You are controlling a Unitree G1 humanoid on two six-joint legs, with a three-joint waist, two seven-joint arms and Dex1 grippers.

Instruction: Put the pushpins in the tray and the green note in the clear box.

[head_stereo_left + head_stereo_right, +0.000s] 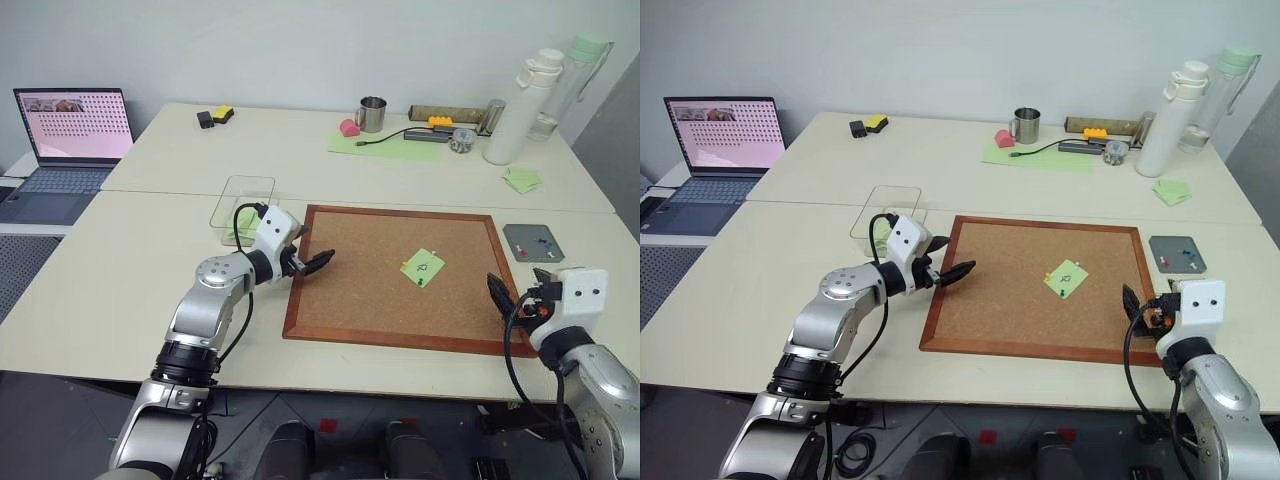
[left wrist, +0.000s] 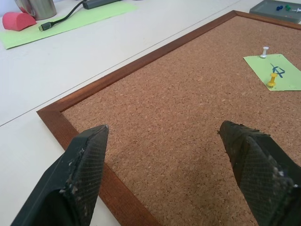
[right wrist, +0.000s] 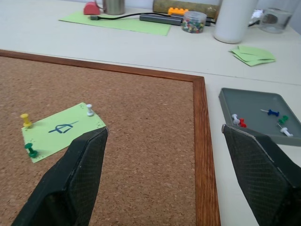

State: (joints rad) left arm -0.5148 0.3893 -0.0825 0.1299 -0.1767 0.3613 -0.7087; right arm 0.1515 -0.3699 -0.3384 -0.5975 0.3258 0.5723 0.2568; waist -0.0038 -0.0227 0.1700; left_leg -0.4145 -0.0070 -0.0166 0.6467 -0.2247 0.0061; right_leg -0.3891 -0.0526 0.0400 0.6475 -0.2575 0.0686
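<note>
The green note (image 3: 61, 130) is a small light-green square with a dark scribble at its middle. It lies on the corkboard (image 1: 370, 300), right of centre, pinned by a white, a yellow and a green pushpin (image 3: 30, 150). More pins lie in the grey tray (image 3: 254, 106) just right of the board. The clear box (image 1: 243, 205) stands off its left corner. Left gripper (image 1: 318, 262) and right gripper (image 3: 169, 174) both have fingers apart, holding nothing.

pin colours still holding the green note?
Yellow, white and green pushpins; clearest in the right wrist view.
</note>
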